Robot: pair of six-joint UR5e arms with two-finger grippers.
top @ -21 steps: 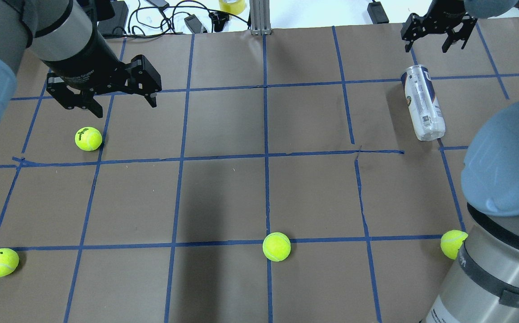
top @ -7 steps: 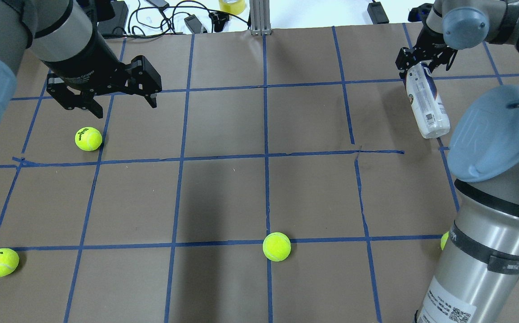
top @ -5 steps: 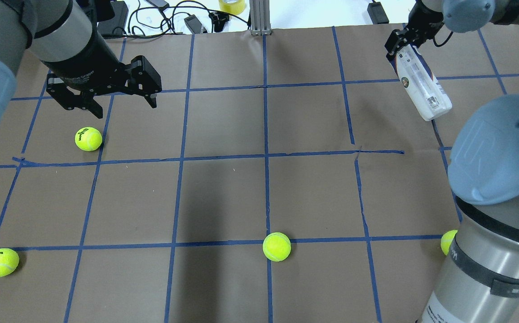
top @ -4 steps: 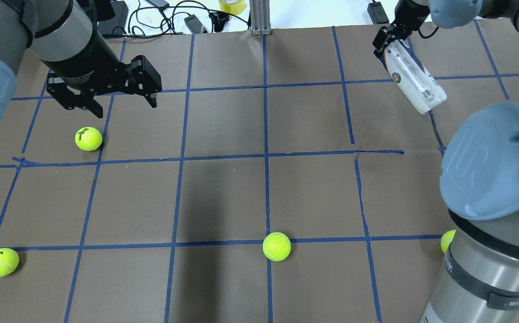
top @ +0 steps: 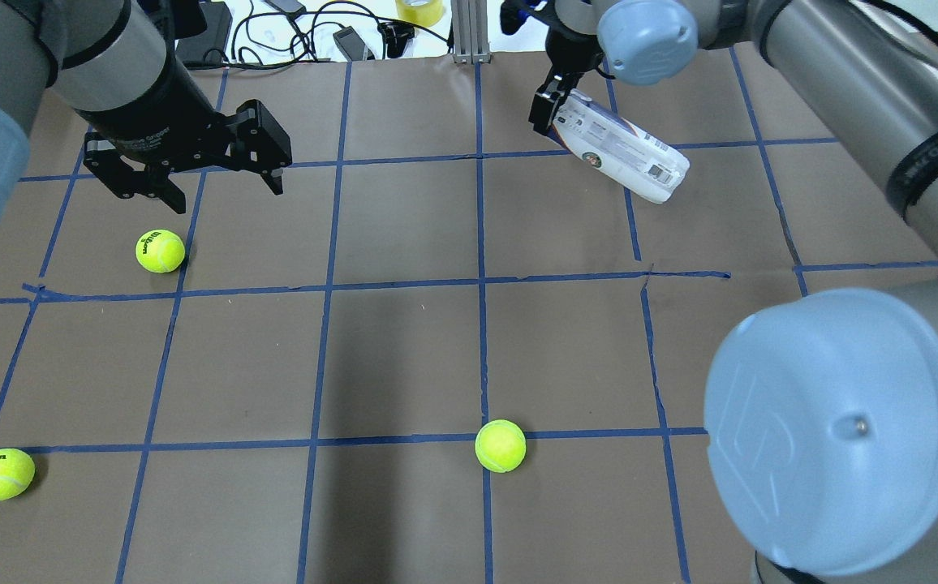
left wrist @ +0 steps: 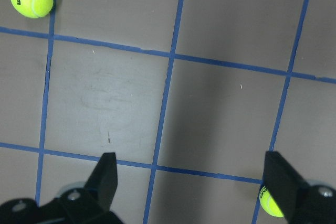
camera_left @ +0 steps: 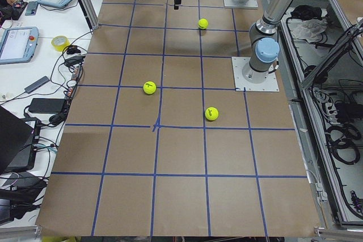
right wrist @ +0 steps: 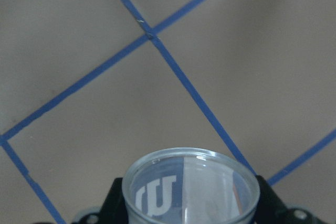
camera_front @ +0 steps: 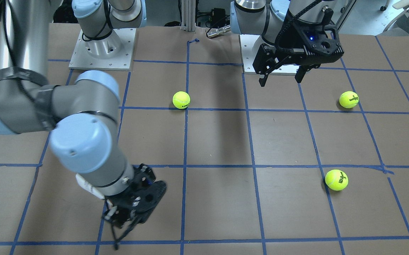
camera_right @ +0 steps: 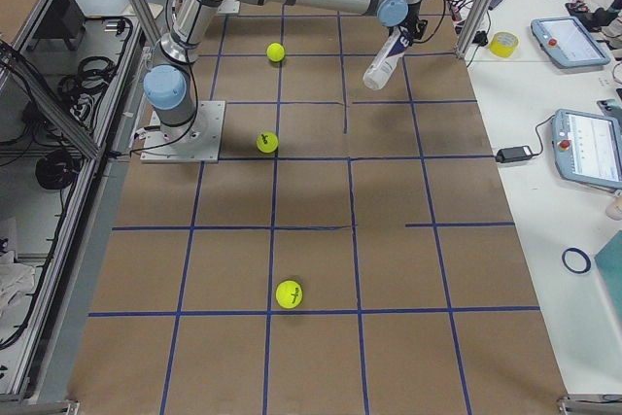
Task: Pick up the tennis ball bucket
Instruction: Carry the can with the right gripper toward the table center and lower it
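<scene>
One clear plastic tennis ball bucket (top: 627, 158) with a white-and-navy label hangs tilted above the brown tabletop (top: 404, 341), upper right of centre in the overhead view, its upper end clamped in the right gripper (top: 558, 122). At upper left, the left gripper (top: 228, 197) hovers splayed and empty.

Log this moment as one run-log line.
right end effector: shut on tennis ball bucket | state: airborne, tilted | left end effector: open, empty

The tennis ball bucket (top: 623, 158) is glossy clear plastic, the table (top: 404, 357) matt paper.
</scene>
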